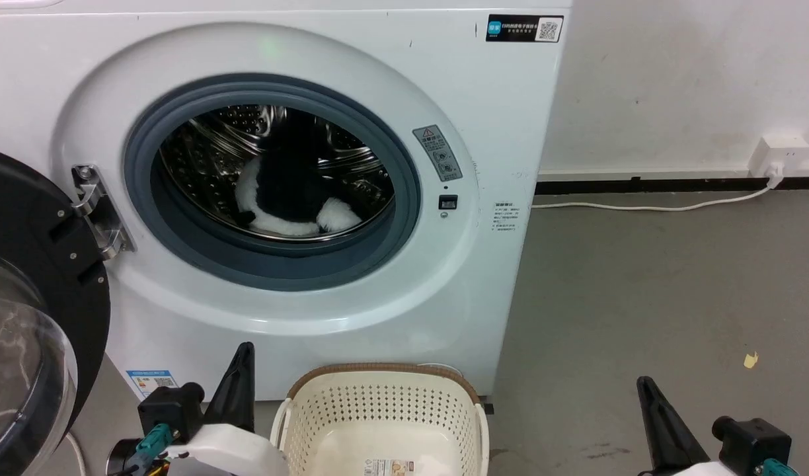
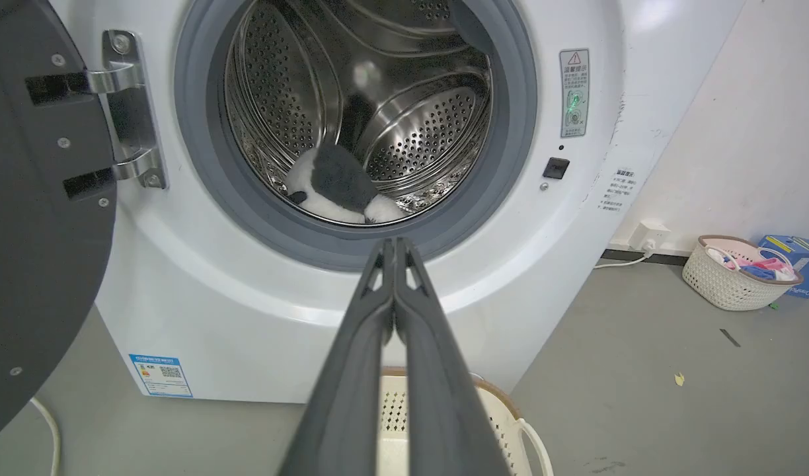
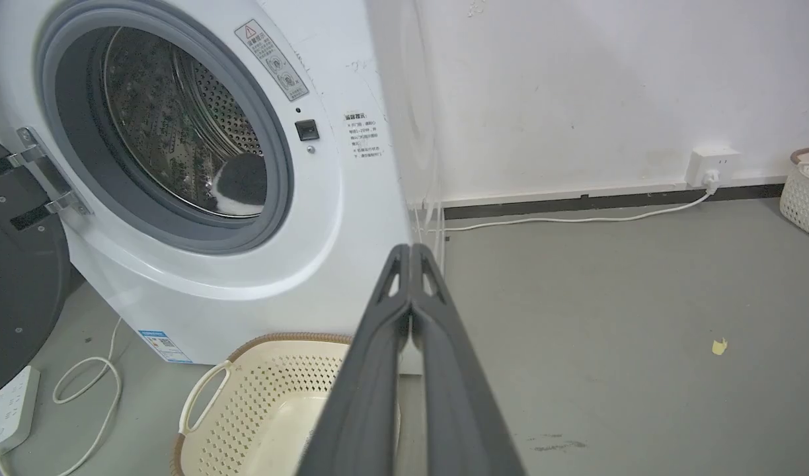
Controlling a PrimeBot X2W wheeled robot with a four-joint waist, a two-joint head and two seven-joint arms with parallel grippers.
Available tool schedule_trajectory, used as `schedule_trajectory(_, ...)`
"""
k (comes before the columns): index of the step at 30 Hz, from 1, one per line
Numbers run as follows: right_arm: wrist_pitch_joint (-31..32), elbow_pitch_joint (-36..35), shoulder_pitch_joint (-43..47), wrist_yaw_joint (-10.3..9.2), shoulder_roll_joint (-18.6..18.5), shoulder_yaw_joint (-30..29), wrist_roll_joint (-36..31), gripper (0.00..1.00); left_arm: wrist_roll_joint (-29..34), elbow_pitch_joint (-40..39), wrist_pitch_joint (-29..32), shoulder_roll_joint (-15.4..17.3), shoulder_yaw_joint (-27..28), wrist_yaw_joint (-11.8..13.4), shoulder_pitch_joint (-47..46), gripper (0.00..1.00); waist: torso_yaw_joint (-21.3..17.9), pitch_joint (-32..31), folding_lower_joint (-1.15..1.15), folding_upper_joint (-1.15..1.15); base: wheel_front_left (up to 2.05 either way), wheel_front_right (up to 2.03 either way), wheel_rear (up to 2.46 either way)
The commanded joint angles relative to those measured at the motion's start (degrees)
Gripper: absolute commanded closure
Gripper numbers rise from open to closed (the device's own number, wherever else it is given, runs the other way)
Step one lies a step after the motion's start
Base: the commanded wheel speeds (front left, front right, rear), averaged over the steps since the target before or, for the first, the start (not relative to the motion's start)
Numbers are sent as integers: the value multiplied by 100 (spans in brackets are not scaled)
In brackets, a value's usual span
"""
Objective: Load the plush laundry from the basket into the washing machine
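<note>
The washing machine (image 1: 444, 99) stands against a white wall (image 1: 675, 79) on a grey floor (image 1: 642, 297). Its door (image 1: 21, 218), black-framed with glass, is swung out to the robot's left on its hinge, so the round grey-rimmed opening faces the robot uncovered. The basket (image 1: 385, 410) sits on the floor just in front of the machine, below the opening and between the two arms, with a label sticker showing on its floor. A second basket (image 2: 735, 277) holding coloured items stands well off to the right by the wall, beside a blue box (image 2: 798, 254). A white cable (image 1: 642, 207) runs along the wall's foot to a socket (image 1: 778, 155), and a power strip (image 3: 8, 410) lies on the floor below the door.

The plush toy (image 1: 292, 185) lies inside the steel drum, low and near the front. Its white patches rest on the drum's bottom and its black bulk rises up and back, so its length runs roughly upright, leaning inward. Which end is the head cannot be told.

The left gripper (image 2: 394, 241) and right gripper (image 3: 411, 248) both have their fingers pressed together, holding nothing, clear of the machine.
</note>
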Motion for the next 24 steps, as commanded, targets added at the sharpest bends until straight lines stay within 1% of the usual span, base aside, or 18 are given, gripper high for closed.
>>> schedule_trajectory(1,31,-40,-52,0,3,-4,-68,100,93,-43,35,-42,46,-32,37,100,-4,5,0,0,0,0,0)
schedule_trajectory(24,212,-181,-152,-1,6,-15,-309,100,670,-246,285,-304,399,-195,103,100,-84,93,0,0,0,0,0)
